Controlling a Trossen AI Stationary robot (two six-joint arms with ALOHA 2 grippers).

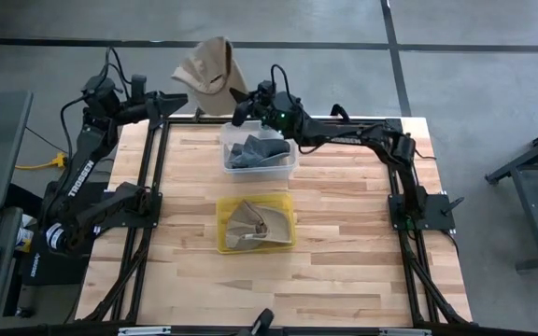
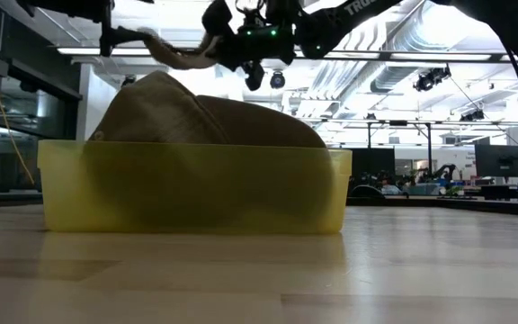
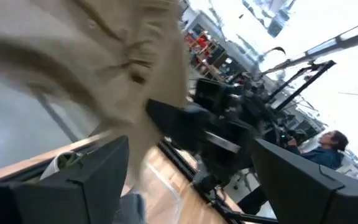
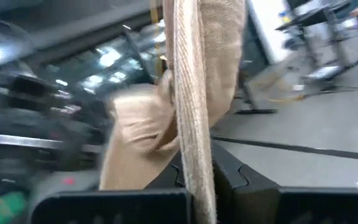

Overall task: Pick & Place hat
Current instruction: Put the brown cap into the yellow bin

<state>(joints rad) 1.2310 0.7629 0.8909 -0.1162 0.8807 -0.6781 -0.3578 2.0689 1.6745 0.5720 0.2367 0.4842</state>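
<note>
A tan hat [image 1: 209,65] is held up in the air over the table's far edge, between my two grippers. My right gripper [image 1: 240,97] is shut on it and reaches in from the right. My left gripper [image 1: 177,97] is open just left of the hat, and the tan cloth [image 3: 104,56] fills the space ahead of its spread fingers; whether they touch it I cannot tell. A second tan hat [image 1: 255,222] lies in a yellow bin [image 1: 223,210]. Dark grey cloth [image 1: 255,149] lies in a clear bin [image 1: 290,166]. My right gripper pinches the tan hat's stiff stitched brim [image 4: 196,163] between its two fingers, edge-on, with the brim running up and away from them. The rest of the hat [image 4: 135,137] hangs beyond the fingers, lifted clear of the table.
The clear bin sits at the table's far middle and the yellow bin [image 2: 196,193] just nearer, at the centre. Bare wooden tabletop [image 1: 344,243] lies around both. Black frame rails run along the left and right sides. A person [image 3: 328,149] sits in the room beyond.
</note>
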